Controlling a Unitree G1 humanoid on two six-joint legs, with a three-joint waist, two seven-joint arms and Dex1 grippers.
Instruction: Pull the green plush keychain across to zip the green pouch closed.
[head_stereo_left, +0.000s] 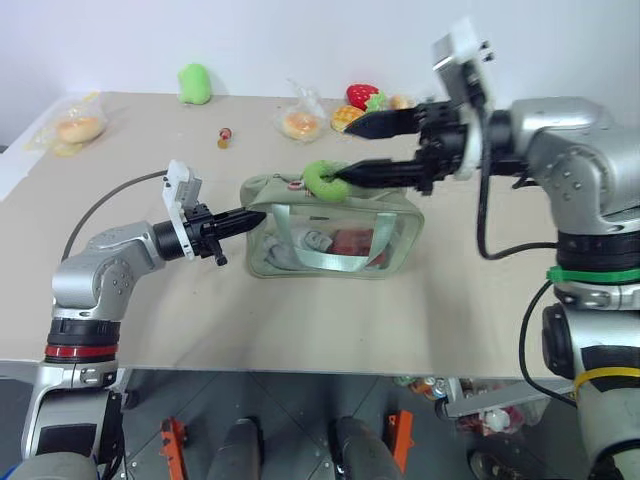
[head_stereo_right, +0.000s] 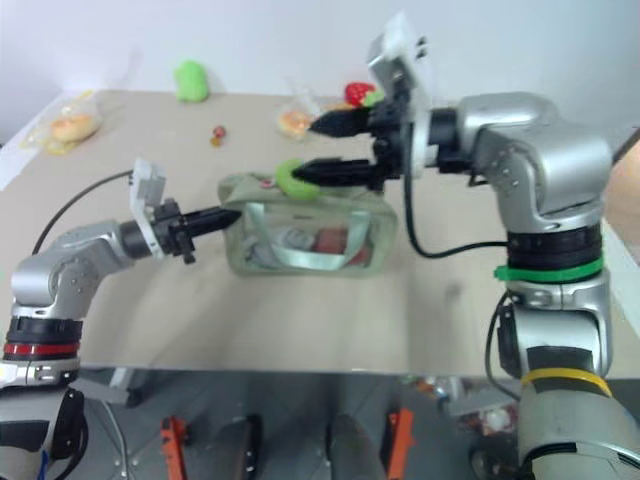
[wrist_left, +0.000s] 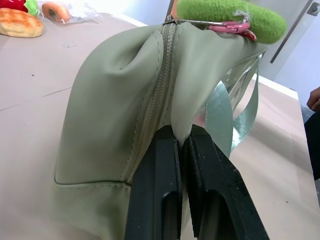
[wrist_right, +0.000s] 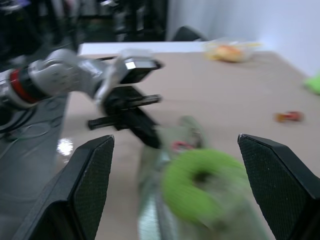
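Green pouch (head_stereo_left: 335, 236) end pinched by left end effector (head_stereo_left: 258, 216), right end effector (head_stereo_left: 352, 152) spread wide above green plush keychain (head_stereo_left: 325, 180)

Lime-green plush keychain (head_stereo_left: 322, 179), sage-green pouch (head_stereo_left: 290, 205), beige table (head_stereo_left: 300, 320)

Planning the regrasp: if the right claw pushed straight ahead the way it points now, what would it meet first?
Most likely the green plush keychain, sitting between and just ahead of the open right claw on top of the green pouch. Depth is hard to judge; the upper finger may pass above it.
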